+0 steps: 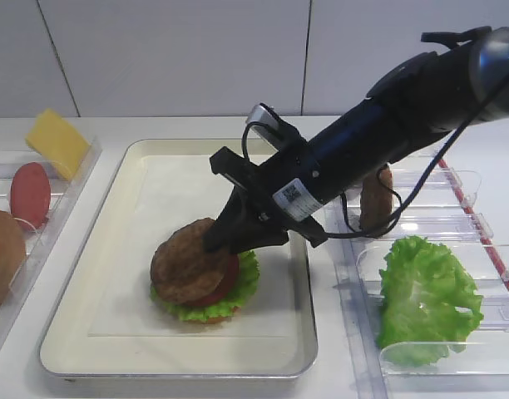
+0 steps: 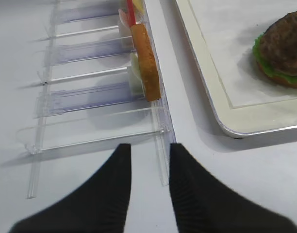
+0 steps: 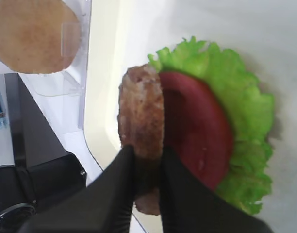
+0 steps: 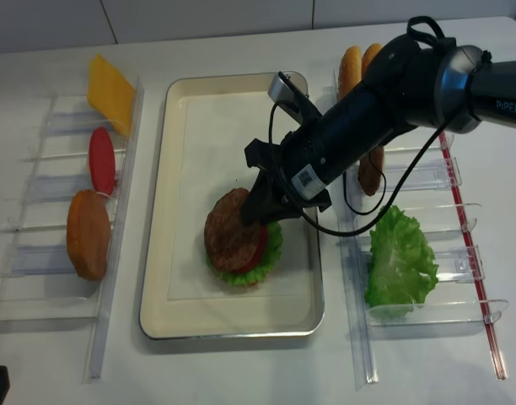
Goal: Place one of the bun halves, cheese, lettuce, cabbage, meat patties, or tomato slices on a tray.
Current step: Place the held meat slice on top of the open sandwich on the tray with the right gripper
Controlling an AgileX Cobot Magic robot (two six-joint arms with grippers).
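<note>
My right gripper [image 3: 147, 151] is shut on a dark brown meat patty [image 3: 141, 109], pinching its edge. The patty [image 1: 184, 259] hangs tilted, its low side on a stack in the silver tray [image 1: 155, 187]. That stack has a red tomato slice [image 3: 197, 126] on green lettuce [image 3: 245, 107]; a tan edge, seemingly a bun half, shows under the lettuce in the left wrist view. In the overhead view the right gripper [image 4: 254, 211] reaches across from the right. My left gripper [image 2: 149, 150] is open over the table, at the end of the left clear holder, holding nothing.
The left clear holder carries cheese [image 1: 55, 141], a tomato slice [image 1: 30, 193] and a bun half [image 1: 3, 253]. The right holder carries a big lettuce leaf [image 1: 425, 295], another patty [image 4: 372, 169] and bun halves [image 4: 351, 67]. The tray's near rim [image 2: 245, 128] lies right of the left gripper.
</note>
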